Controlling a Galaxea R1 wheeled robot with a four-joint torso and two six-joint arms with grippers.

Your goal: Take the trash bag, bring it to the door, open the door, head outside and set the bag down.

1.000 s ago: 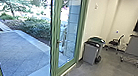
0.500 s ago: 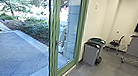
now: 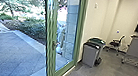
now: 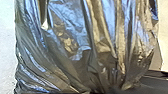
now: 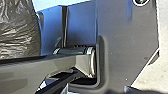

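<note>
Green-framed glass door (image 3: pixel 51 31) taken as landmark. Step in hand, by judgement: carrying trash bag (image 4: pixel 75 37) through the doorway left of door. Bag location: at left tool (image 4: pixel 110 89), folds drawn together there; judged on near side of door. Left tool: judged clenched on gathered bag. Right tool: cannot tell from the views. Beyond door: paved yard (image 3: pixel 13 52). Just beside door, indoors: bins (image 3: pixel 89 56). Next move: steer left of door, keep bag clear of handle (image 3: pixel 54 44) and green edge, hold grip firm; caution, thin film liable to snag or tear. Change from earlier frame: door farther left in head view, second green upright left of door almost gone. Leaf swing or robot travel: cannot tell.
</note>
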